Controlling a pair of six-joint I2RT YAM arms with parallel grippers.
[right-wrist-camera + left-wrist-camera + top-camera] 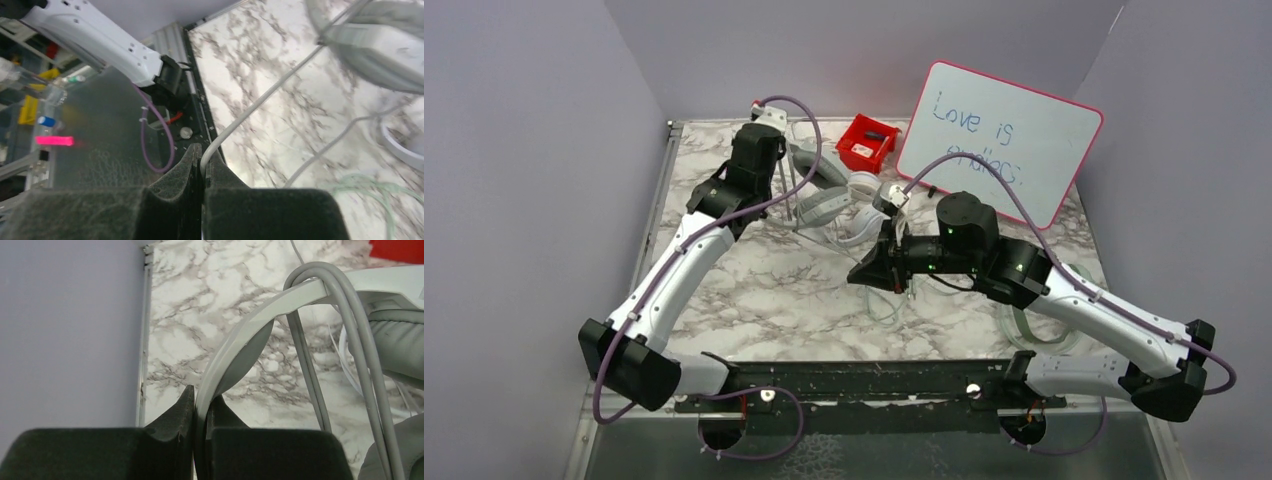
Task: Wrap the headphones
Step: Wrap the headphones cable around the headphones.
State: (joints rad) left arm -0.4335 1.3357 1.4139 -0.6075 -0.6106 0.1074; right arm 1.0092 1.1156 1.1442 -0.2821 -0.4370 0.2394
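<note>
The left tool (pixel 200 405) is clenched tight on the thin headband (pixel 250 325) of the headphones (pixel 829 200), with one finger on each side of the band. The headphones sit at the far middle of the tabletop (pixel 754 290), near a red box (pixel 867 143). The band looks hard and smooth, so I think it could slip or twist in the grip, but it is a good place to hold because it is flat and narrow. The whole thing looks light. The ear cup (pixel 400 345) is fat and squashy, so I would not grab there. A grey cord (pixel 350 315) is already looped over the top of the band and hangs down both sides. From above, the headphones stretch from the far left, by the left tool, toward the near right, and that is their long way. The band curves up from the left tool and bends over to the right. The thin pale cord (pixel 260 100) goes on from the headphones down toward the near side. It is soft and floppy and will bend any way, and a hard tug might hurt it. The right tool (pixel 201 155) is pinched shut on this cord, a little away from the headphones, and the cord runs almost straight between them.
</note>
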